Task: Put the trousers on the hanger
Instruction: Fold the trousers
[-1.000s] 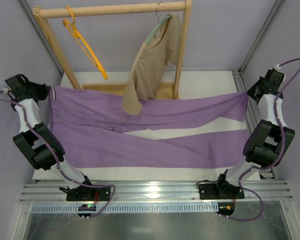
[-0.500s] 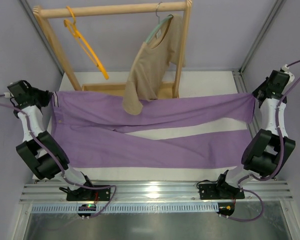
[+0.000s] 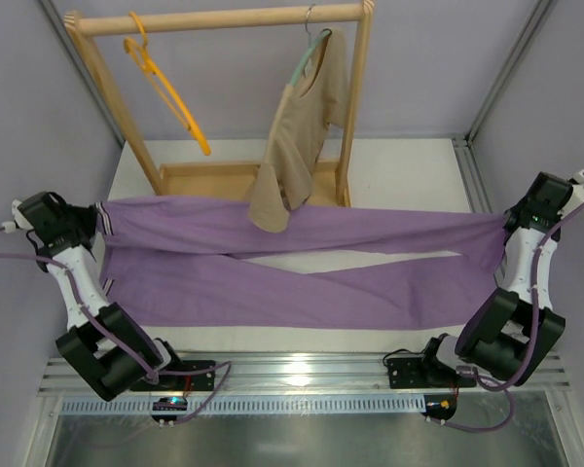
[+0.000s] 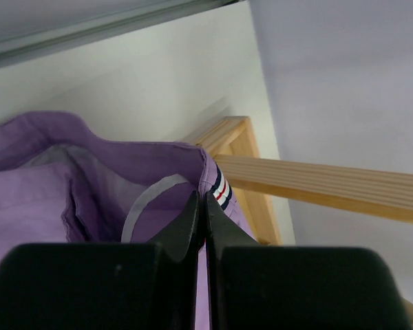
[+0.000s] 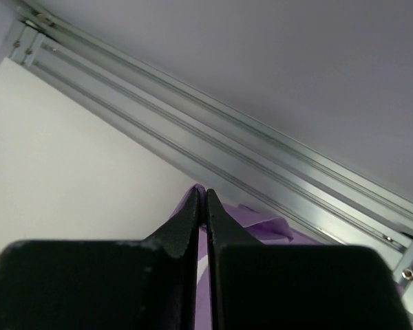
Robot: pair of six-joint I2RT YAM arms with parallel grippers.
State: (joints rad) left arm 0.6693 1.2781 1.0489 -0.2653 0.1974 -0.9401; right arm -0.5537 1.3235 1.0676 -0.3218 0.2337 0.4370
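Metal rail (image 3: 302,368) along the table's near edge, both arm bases on it. Just beyond, the trousers (image 3: 273,277) are stretched between the two arms over the near half of the white table (image 3: 399,165). Their long axis runs left-right, with the striped waistband at the left edge and the leg ends at the right edge. A thin wedge of bare table shows between the two legs. The left gripper (image 3: 90,224) is clamped tight on the waistband corner; the left wrist view shows its fingertips (image 4: 193,210) pinching fabric right by the stripes. The right gripper (image 3: 507,230) is pinched closed on the leg end, with purple cloth at its tips in the right wrist view (image 5: 201,201). Versus a second ago, both grippers have come toward the near edge and only the held upper layer came with them. Its far edge now covers only the near part of the rack base, more white table is exposed behind it, and the purple band looks narrower. Can't tell if the cloth clears the tabletop. At the far edge stands the wooden rack (image 3: 224,17). The orange hanger (image 3: 165,92) hangs bare on its left end, tilted, well apart from the trousers. A beige top (image 3: 294,136) on a grey-green hanger (image 3: 302,60) hangs on the right end, its sleeve overlapping the trousers' far edge in the top view.
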